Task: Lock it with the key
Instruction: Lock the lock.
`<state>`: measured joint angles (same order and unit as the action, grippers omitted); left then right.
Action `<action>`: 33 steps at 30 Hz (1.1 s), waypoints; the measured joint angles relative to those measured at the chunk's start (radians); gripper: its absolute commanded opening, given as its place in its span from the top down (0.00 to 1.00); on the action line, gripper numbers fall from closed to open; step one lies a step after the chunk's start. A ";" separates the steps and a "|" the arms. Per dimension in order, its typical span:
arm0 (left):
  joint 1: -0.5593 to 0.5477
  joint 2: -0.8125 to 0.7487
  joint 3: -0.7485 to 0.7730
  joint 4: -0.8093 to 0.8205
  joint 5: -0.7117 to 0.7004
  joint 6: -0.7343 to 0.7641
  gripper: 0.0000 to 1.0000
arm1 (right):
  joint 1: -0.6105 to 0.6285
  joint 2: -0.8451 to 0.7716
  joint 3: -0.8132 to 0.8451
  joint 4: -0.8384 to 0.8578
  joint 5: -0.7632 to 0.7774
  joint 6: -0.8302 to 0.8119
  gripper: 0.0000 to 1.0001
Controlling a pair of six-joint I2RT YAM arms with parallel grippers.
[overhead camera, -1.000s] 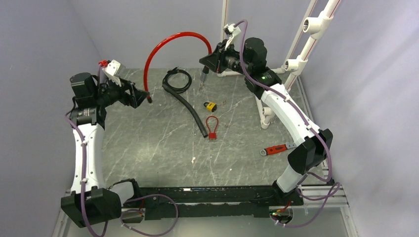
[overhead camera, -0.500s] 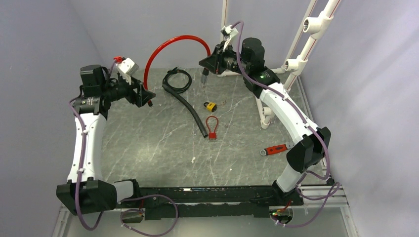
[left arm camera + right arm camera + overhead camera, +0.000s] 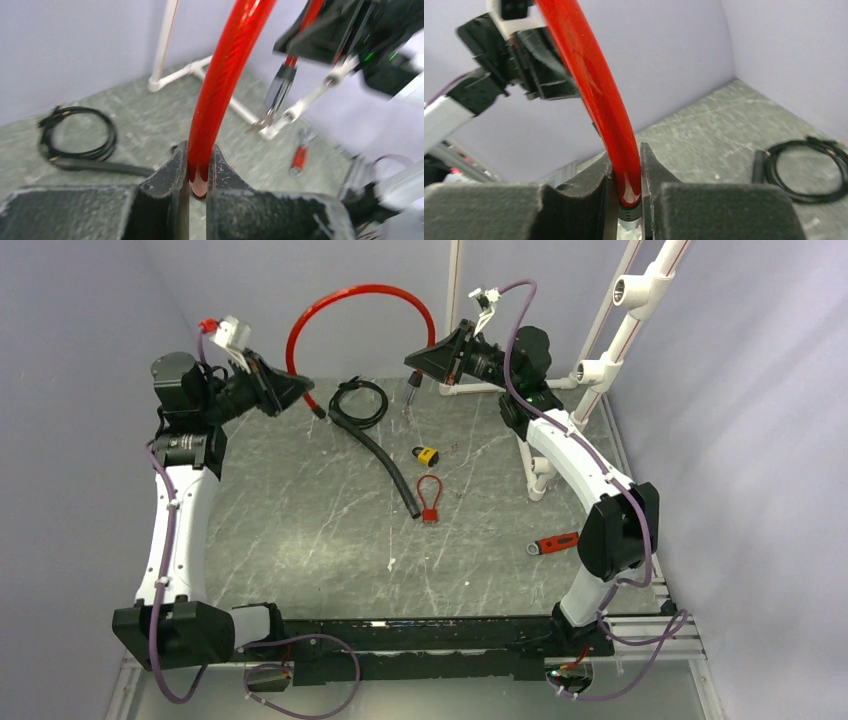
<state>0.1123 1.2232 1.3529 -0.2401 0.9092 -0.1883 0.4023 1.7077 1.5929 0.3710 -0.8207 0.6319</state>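
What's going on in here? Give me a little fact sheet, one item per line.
Left jaws: shut on one end of the red cable
Right jaws: shut on its other end
Cable shape: an arch raised above the table
Padlock: yellow, lying on the table, untouched
Red loop: just nearer than the padlock
Black hose: left of the padlock
Black cord: coiled at the hose's far end
Red-handled tool: on the table's right side
Key: none I can make out

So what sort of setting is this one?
Probably a lab test cell: plain purple walls box in a marble-look tabletop, with a white pipe frame at the back.
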 measured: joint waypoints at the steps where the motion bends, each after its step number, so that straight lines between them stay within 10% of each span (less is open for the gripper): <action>1: -0.007 0.005 0.004 0.063 -0.003 -0.094 1.00 | -0.002 0.007 0.000 0.048 -0.015 0.032 1.00; 15: -0.162 0.221 0.289 0.209 -0.233 -0.882 1.00 | 0.062 0.013 0.021 0.365 -0.081 0.184 1.00; 33: -0.251 0.227 0.249 0.217 -0.248 -1.009 1.00 | 0.066 0.021 0.069 0.356 -0.075 0.171 1.00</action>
<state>-0.1390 1.4502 1.6024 -0.0227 0.6613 -1.1976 0.4683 1.7287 1.6623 0.7273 -0.8955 0.8032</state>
